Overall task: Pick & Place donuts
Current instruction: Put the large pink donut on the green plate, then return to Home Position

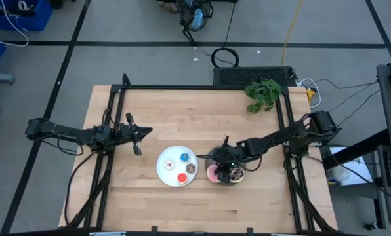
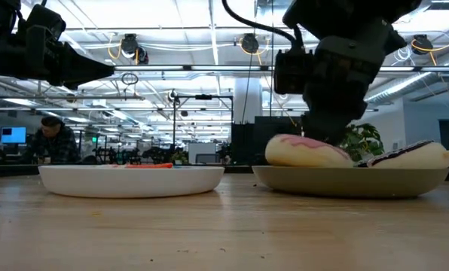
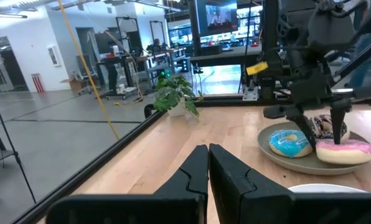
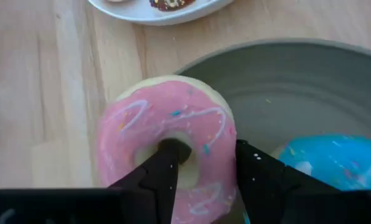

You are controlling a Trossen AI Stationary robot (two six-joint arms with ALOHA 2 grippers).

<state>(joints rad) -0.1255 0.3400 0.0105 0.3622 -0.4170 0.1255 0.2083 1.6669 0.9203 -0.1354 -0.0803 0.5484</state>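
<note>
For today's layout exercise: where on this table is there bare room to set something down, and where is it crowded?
Free: the bare wood between the white plate and the table's near edge, and the stretch from the plates back to the plant. Crowded: the grey plate, holding the pink donut, blue-iced donut and chocolate-sprinkled donut, with the right claw on the pink one. The left claw waits left of the white plate.

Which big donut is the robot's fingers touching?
The pink donut on the grey plate. One of the right gripper's fingers is in its hole, the other outside its ring. The blue donut beside it is untouched.
</note>
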